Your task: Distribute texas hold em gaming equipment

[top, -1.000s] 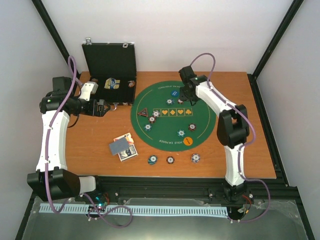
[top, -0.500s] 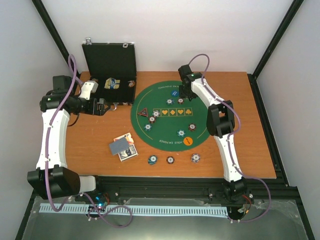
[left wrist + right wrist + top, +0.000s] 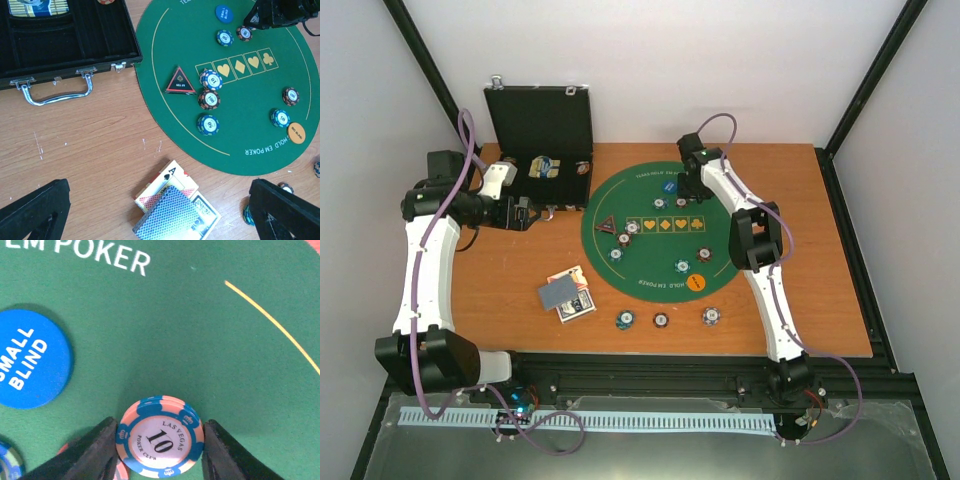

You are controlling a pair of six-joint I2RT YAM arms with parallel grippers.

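My right gripper is over the far part of the green poker mat, opening around a blue-and-peach striped "10" poker chip beside the blue "small blind" disc. My left gripper is open and empty, hovering over the wood near the black case. A pile of grey-blue-backed cards lies on the wood below it. The red-edged triangular token, several striped chips and the orange disc lie on the mat.
The open black hinged case stands at the back left with a card box and a chip inside. Three chips lie on the wood between the mat and the table's front edge. Another chip lies under the "10" chip.
The right arm has straightened out, its elbow swinging left, and the gripper has shifted slightly toward the mat's far edge. The left arm has not moved.
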